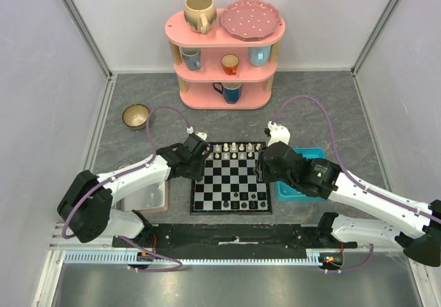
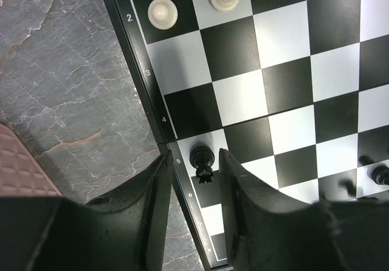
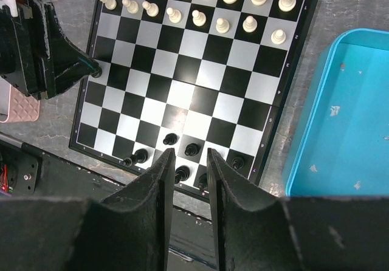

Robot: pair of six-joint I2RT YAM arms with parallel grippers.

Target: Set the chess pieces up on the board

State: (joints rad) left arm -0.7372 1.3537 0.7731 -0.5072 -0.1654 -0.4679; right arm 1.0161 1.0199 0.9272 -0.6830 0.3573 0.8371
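Left gripper (image 2: 195,152): fingers apart, one on each side of a single black piece (image 2: 202,160), a sliver of gap showing on both sides. That piece sat on a white square at the left rim of the board (image 1: 227,173), beside the file of printed numbers; whether it stood upright or leaned could not be told.

Right gripper (image 3: 191,155): held above the right part of the board, fingers narrowly parted, nothing seen clamped between them.

Board: flat on the grey surface (image 1: 310,107), centred between the two arms.

White pieces (image 3: 199,17): two rows along the far edge.

Black pieces (image 3: 171,140): loose cluster on the near rows, not lined up.

Blue tray (image 3: 340,113): just beside the board's right edge.

Pink-rimmed tray (image 1: 148,197): left of the board, partly under the left arm.

Bowl (image 1: 136,116): far left of the surface, well apart from the board.

Pink shelf (image 1: 224,59): against the back wall, carrying mugs and a spotted plate.
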